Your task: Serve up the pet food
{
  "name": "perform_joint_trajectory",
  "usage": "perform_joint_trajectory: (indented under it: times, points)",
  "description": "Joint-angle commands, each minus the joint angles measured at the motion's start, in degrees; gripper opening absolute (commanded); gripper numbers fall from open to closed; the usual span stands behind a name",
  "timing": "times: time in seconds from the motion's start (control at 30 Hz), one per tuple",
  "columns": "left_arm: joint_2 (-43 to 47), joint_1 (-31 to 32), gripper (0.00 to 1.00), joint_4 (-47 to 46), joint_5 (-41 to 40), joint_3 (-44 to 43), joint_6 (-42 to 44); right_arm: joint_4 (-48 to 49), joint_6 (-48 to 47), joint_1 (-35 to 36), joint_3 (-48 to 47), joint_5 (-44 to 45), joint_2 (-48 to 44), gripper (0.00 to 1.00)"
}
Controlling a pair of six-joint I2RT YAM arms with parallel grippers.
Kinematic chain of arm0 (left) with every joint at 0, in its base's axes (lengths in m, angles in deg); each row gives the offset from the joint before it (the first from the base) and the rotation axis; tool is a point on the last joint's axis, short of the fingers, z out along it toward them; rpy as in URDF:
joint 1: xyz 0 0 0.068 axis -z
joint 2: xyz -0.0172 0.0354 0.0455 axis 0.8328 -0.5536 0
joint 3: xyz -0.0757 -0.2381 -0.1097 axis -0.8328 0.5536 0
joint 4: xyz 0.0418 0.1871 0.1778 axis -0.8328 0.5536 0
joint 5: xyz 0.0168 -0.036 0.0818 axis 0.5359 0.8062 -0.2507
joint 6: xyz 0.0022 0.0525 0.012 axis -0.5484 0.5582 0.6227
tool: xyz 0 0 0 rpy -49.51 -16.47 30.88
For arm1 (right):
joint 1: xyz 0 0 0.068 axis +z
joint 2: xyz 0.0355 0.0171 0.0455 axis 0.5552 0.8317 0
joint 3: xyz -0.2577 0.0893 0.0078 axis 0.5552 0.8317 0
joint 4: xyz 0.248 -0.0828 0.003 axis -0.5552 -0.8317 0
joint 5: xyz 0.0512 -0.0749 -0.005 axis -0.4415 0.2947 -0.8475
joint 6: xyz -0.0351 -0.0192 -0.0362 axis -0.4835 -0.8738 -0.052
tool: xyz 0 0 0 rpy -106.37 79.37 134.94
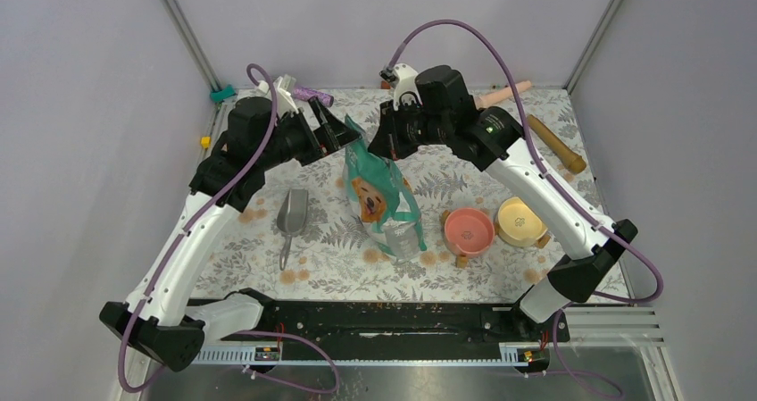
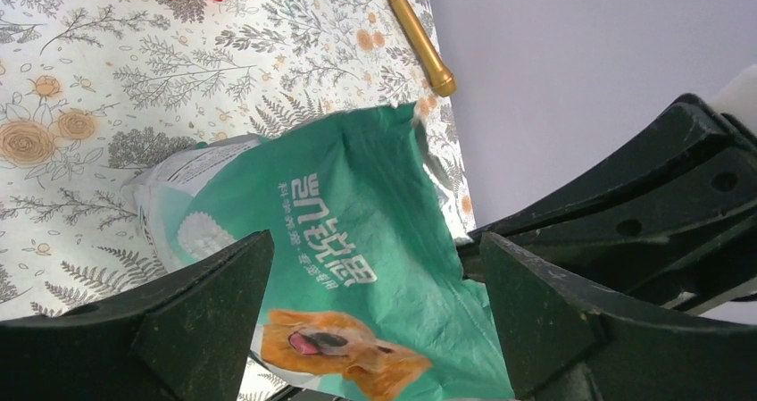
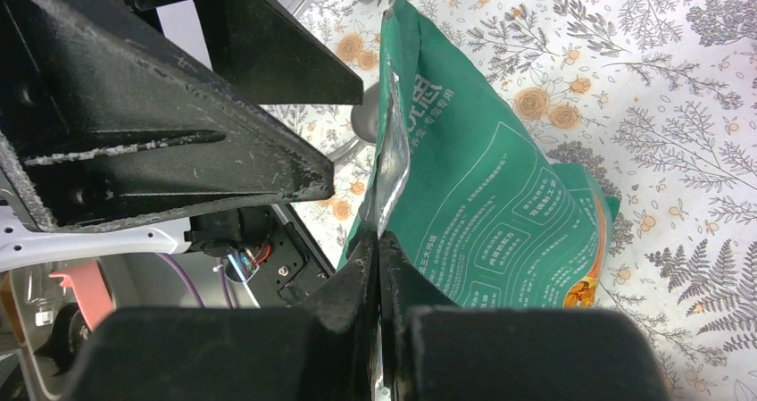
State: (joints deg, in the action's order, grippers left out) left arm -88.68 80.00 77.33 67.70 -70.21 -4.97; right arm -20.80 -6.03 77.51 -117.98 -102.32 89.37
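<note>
Flower-and-fern-patterned table [image 1: 339, 267] carrying a grey metal scoop [image 1: 291, 213], a dog-faced teal foil bag [image 1: 379, 191], a pink round bowl [image 1: 469, 229] beside a yellow round bowl [image 1: 521, 221], and a brown cylinder [image 1: 555, 144].

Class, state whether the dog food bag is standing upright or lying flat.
Upright: the bag stands on its base, right gripper pinching its top edge.
</note>
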Motion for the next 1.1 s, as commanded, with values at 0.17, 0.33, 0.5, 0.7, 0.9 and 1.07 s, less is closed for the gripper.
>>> perform_joint_trajectory:
  times: [0.17,0.33,0.5,0.7,0.9,1.07]
  points:
    - [-3.2,-0.2,0.67,-0.1,2.1,-6.0,-0.2,-1.4,-1.0,2.9,-2.7,6.0,-1.0,0.00]
    - [-3.7,-0.2,0.55,0.1,2.8,-6.2,-0.2,-2.1,-1.8,3.8,-3.5,8.0,-0.6,0.00]
    - [-3.8,-0.2,0.52,-0.7,4.4,-5.4,-0.7,-3.1,-3.2,5.4,-4.9,10.2,0.3,0.00]
    - [-4.0,-0.2,0.48,-1.3,6.6,-4.7,-1.7,-4.7,-5.9,8.1,-7.1,17.4,1.1,0.00]
    - [-2.0,-0.1,0.50,-1.8,5.8,-4.0,-1.7,-5.1,-6.2,8.7,-7.3,19.9,1.4,0.00]
    - [-1.5,-0.1,0.51,-1.6,3.5,-3.9,-1.4,-4.9,-6.6,9.7,-7.3,20.5,1.4,0.00]
